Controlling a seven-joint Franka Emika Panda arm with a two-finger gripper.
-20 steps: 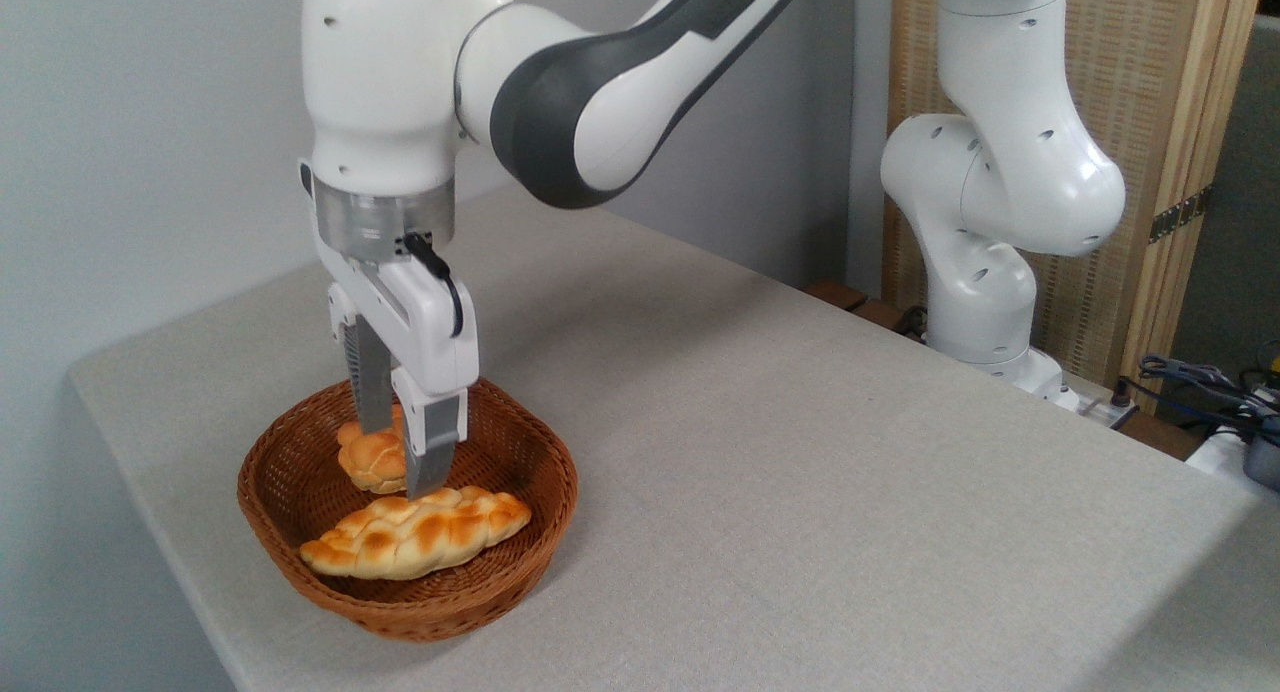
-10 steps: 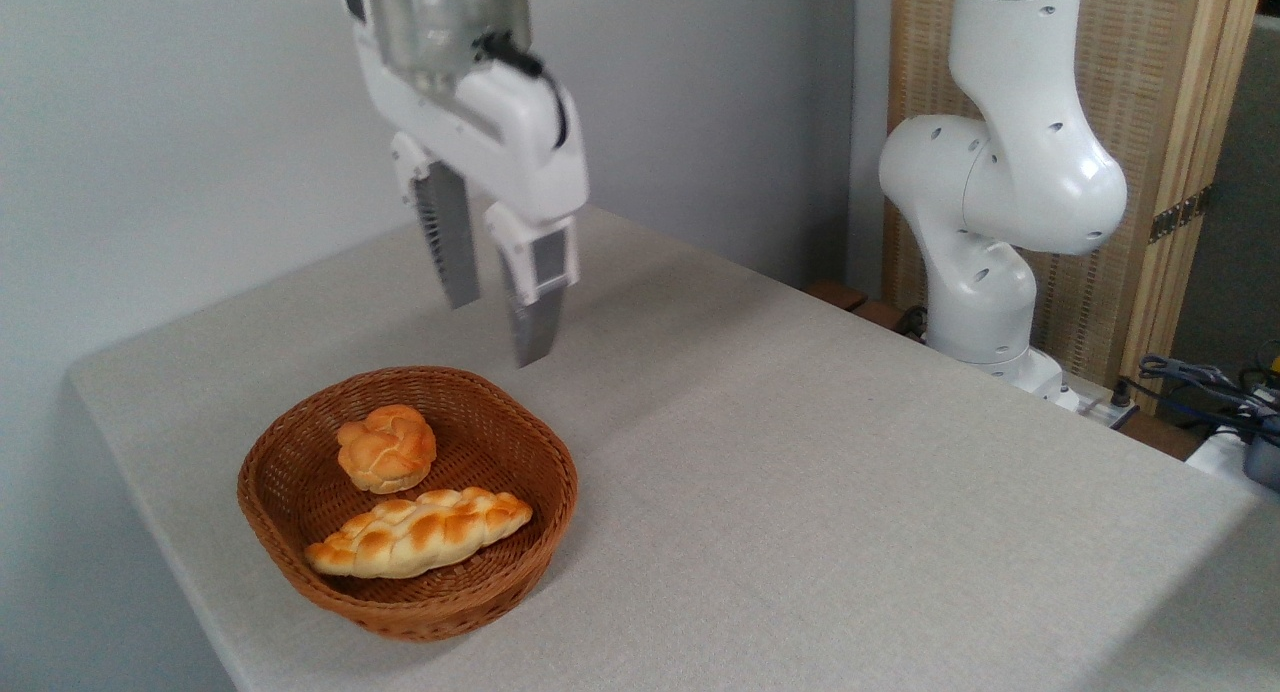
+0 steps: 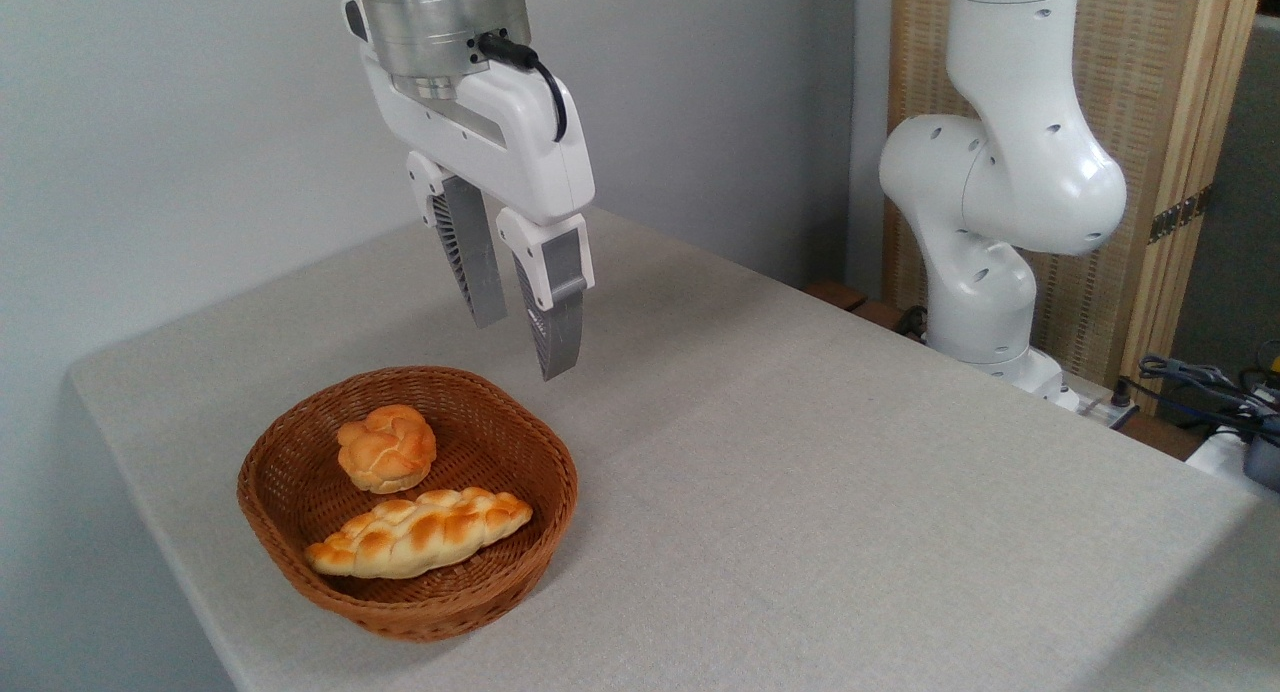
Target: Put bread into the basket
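The bread (image 3: 418, 532) lies inside the basket (image 3: 300, 562), on the woven bottom toward the near side, running from lower left to upper right. It is a long braided loaf with pointed ends, pale golden-yellow along its sides and browned on the raised knots of the braid. Its left tip comes close to the basket's near wall. No writing or label shows on it, nor anywhere else in view.

Just behind it in the basket sits a small round knotted bun (image 3: 386, 448), more orange-brown, touching or almost touching the loaf's upper edge; which of the two cannot be told. The basket is round, shallow, reddish-brown wicker with a low rim, standing near the left front corner of the grey cloth-covered table (image 3: 800, 492).

The gripper (image 3: 520, 347) hangs in the air above and behind the basket's right rim, well clear of both breads, its two grey fingers (image 3: 560, 312) spread apart with nothing between them. The arm above it is cut off by the top edge. The arm's white base (image 3: 985, 262) stands at the far right of the table, before a wooden screen (image 3: 1150, 122). Cables (image 3: 1200, 382) at the right edge are partly cut off and hard to make out.
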